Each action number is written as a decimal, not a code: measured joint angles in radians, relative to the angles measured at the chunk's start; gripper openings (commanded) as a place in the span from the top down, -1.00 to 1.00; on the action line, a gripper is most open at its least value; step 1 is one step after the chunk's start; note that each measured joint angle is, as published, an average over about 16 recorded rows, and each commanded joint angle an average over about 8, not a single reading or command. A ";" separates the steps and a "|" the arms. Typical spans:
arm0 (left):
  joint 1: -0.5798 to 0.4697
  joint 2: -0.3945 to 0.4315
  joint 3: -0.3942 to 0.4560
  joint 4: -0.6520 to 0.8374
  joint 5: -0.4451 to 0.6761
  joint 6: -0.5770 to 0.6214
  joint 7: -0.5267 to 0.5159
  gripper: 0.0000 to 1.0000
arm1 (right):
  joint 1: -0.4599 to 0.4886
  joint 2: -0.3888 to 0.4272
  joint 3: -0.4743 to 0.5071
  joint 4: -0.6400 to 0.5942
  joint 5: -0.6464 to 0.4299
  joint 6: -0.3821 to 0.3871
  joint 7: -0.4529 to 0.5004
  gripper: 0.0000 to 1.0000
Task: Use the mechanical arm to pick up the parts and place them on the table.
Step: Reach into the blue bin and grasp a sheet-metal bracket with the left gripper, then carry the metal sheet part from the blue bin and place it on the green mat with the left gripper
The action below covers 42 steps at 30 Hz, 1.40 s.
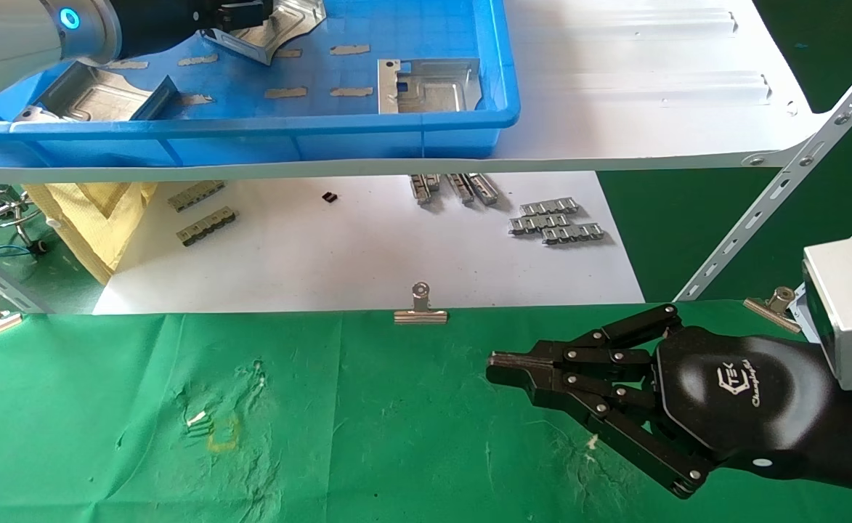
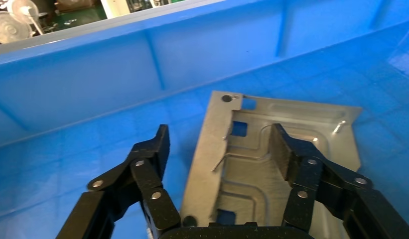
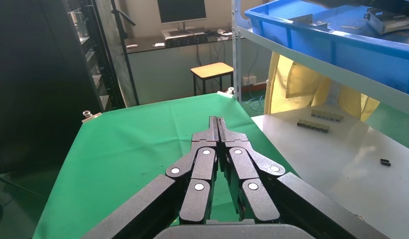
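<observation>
My left gripper (image 1: 240, 14) is inside the blue tray, open, just above a silver-grey stamped part (image 1: 273, 33). In the left wrist view the gripper (image 2: 220, 132) straddles the long bent-up edge of that part (image 2: 247, 174): one finger (image 2: 155, 149) is over the blue floor, the other (image 2: 292, 154) over the plate. I cannot tell whether they touch it. Two more parts lie in the tray, one at the left (image 1: 95, 94) and one at the right (image 1: 429, 86). My right gripper (image 1: 495, 363), also in the right wrist view (image 3: 217, 119), is shut and empty over the green table (image 1: 367, 436).
The blue tray (image 1: 251, 134) stands on the white metal shelf (image 1: 651, 87). Below lies a white sheet (image 1: 367, 247) with small grey connector strips (image 1: 556, 220). Binder clips (image 1: 420, 305) hold the cloth's far edge. A slanted shelf strut (image 1: 781, 189) stands at the right.
</observation>
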 measured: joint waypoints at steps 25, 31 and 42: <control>-0.018 -0.034 -0.003 -0.041 -0.005 0.058 0.019 1.00 | 0.000 0.000 0.000 0.000 0.000 0.000 0.000 -0.87; -0.020 -0.087 -0.023 -0.087 -0.040 0.220 0.082 1.00 | 0.000 0.000 0.000 0.000 0.000 0.000 0.000 -1.00; 0.030 -0.241 -0.080 -0.178 -0.146 0.708 0.308 1.00 | 0.000 0.000 0.000 0.000 0.000 0.000 0.000 -1.00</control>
